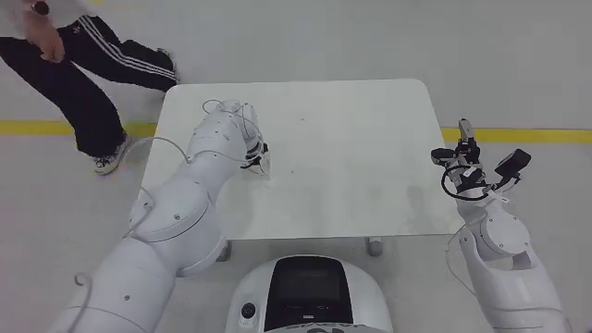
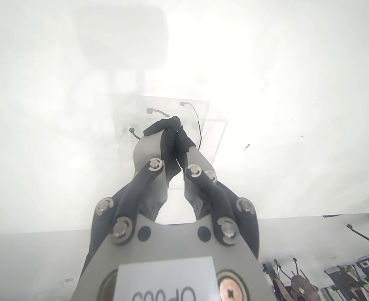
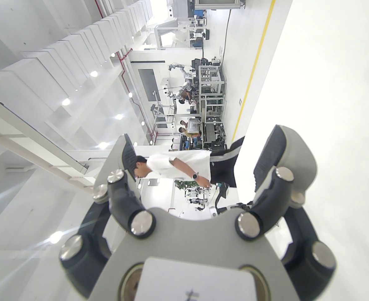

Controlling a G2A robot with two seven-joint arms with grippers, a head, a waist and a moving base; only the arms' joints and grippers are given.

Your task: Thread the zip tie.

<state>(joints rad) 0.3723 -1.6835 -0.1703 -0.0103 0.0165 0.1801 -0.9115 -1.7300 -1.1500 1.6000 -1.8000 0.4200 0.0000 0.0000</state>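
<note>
Black zip ties [image 2: 150, 110] are seen in a clear box [image 2: 219, 133] toward the left edge of the table [image 1: 351, 176]. The left gripper [image 2: 175, 126] is pressed together among them; a pinch cannot be told. The right gripper [image 3: 201, 134] is held spread beyond the right edge

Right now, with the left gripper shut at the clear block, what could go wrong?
Left gripper is shut right at the clear block: a pull may drag or tip it. Several thin zip ties lie close by, so a neighbour could snag. Right gripper hangs open beyond the table, likely too far to steady anything.
</note>
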